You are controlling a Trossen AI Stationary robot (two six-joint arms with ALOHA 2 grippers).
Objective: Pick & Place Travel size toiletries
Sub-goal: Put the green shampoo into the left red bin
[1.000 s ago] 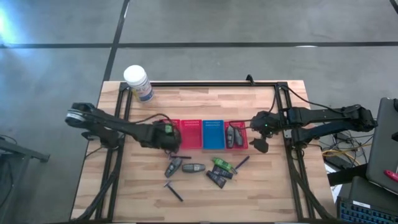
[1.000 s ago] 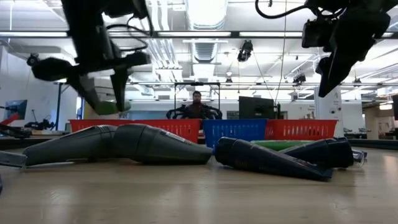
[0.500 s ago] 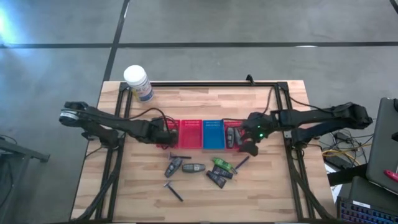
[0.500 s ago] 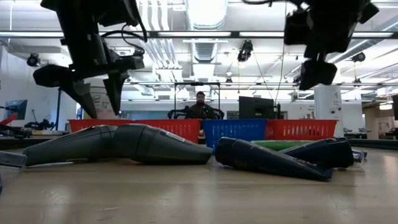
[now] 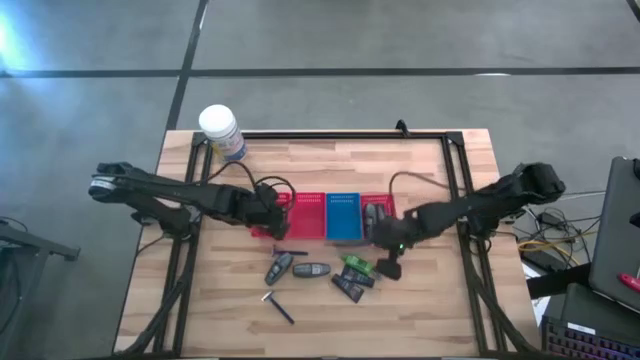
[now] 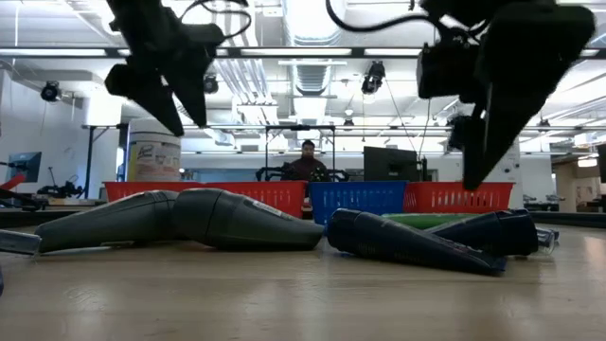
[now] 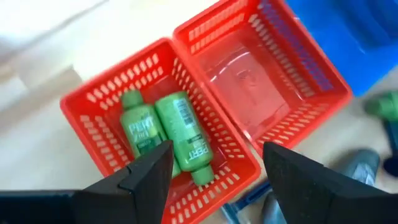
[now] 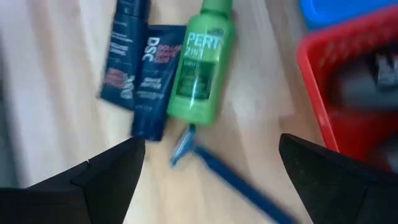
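From above, the right pincer (image 5: 390, 262) hung over loose toiletries on the table (image 5: 440, 300); the left pincer (image 5: 268, 214) sat above the left red basket (image 5: 277, 205).

Left wrist: fingers spread, empty, over 2 green bottles (image 7: 166, 132) lying parallel.

Right wrist: wide open, empty, above a green bottle (image 8: 201, 67), 2 dark tubes (image 8: 140, 64) and a razor (image 8: 221, 172).

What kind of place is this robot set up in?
Probably a robotics lab or workshop: rows of ceiling lights over an open hall, a person seated at a far desk, a monitor, and a concrete floor around the table.
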